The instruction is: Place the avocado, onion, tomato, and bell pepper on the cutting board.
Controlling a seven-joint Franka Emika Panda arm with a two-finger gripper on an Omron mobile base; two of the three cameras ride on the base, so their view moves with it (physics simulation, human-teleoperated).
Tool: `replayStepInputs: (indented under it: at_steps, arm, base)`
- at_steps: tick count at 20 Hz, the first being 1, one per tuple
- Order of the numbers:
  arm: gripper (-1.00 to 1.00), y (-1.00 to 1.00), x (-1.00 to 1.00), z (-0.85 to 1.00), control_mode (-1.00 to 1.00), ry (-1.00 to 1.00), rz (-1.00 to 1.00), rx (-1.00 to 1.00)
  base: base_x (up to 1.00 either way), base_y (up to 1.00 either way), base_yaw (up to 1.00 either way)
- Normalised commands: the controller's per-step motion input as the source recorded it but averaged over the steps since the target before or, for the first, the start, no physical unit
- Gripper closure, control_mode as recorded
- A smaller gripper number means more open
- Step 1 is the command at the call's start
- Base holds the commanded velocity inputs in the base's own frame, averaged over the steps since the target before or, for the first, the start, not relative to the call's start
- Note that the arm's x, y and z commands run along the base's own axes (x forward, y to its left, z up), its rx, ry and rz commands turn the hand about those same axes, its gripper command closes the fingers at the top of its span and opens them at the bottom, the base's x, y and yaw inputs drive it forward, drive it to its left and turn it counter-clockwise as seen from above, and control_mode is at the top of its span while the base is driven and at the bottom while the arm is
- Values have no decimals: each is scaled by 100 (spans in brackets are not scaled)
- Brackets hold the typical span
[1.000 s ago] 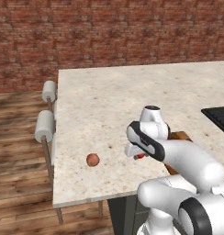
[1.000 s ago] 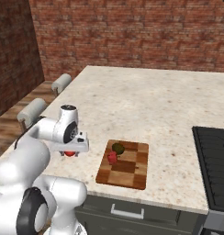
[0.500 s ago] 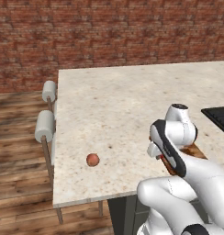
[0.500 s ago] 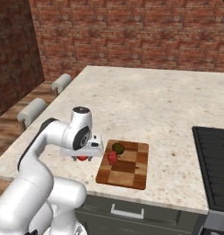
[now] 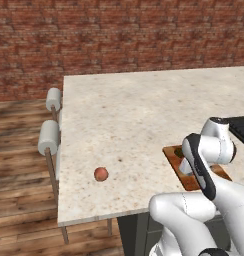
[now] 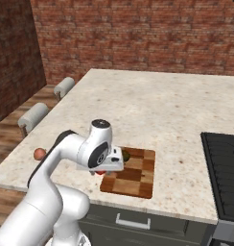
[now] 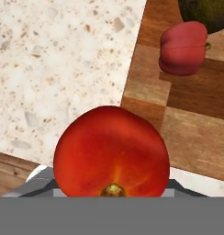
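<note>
**Tomato held over the board's edge**

No writing or labels can be read. The speckled stone surface (image 5: pixel 129 115) carries the cutting board (image 6: pixel 135 175), made of light and dark brown blocks, near its front edge. The jaws (image 6: pixel 103 169) are seen pinching the tomato (image 7: pixel 112 153), a smooth bright orange-red ball, above the board's near-left edge. On the board the dark crimson lobed bell pepper (image 7: pixel 183 47) lies just beside the dark olive avocado (image 7: pixel 206 13). The pinkish-tan onion (image 5: pixel 100 174) sits on the surface, well apart from the board.
</note>
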Motion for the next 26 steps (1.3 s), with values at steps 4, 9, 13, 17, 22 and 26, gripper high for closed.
replayStepInputs:
  at_steps: [4, 9, 13, 17, 22, 26]
  arm:
    - [100, -36, 13, 0, -100, 0, 0, 0]
    - [100, -30, 22, 0, -100, 0, 0, 0]
    - [100, -14, 15, 0, -100, 2, 0, 0]
    - [100, -8, 10, -2, -100, 4, 0, 0]
    - [100, 0, 4, -17, -100, 6, 0, 0]
    - [100, 0, 2, -30, -100, 7, 0, 0]
  base:
    - [0, 0, 0]
    - [0, 0, 0]
    - [0, 0, 0]
    - [0, 0, 0]
    - [0, 0, 0]
    - [0, 0, 0]
